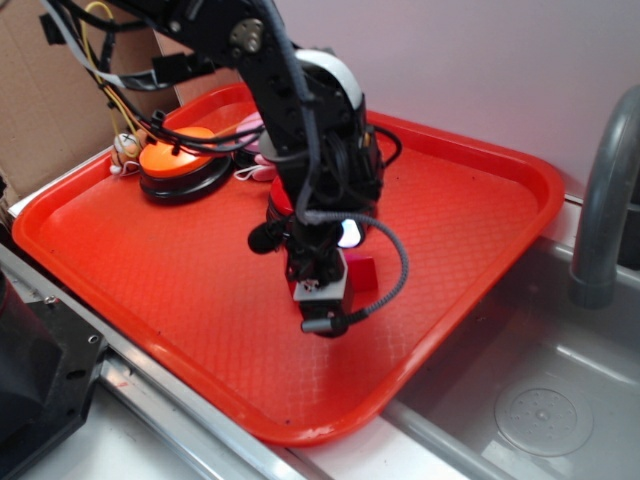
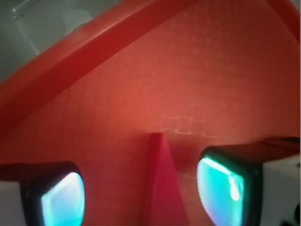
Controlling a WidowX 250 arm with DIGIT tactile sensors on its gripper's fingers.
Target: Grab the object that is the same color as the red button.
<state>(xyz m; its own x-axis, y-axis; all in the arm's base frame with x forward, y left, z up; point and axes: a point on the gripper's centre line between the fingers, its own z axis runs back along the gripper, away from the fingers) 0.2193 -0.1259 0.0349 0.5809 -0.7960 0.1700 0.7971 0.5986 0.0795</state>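
The black robot gripper (image 1: 322,290) is lowered onto the large red textured plastic tray (image 1: 480,210), its fingers (image 2: 221,186) standing apart on either side of the small matte red wedge-like block (image 2: 162,188). In the wrist view the block rises as a narrow ridge in the gap between the two glowing pads, with space visible on both sides. Behind the arm, at the tray's far end, sits an orange-domed button on a black base (image 1: 183,160). A grey metal sink (image 1: 540,400) lies beside the tray.
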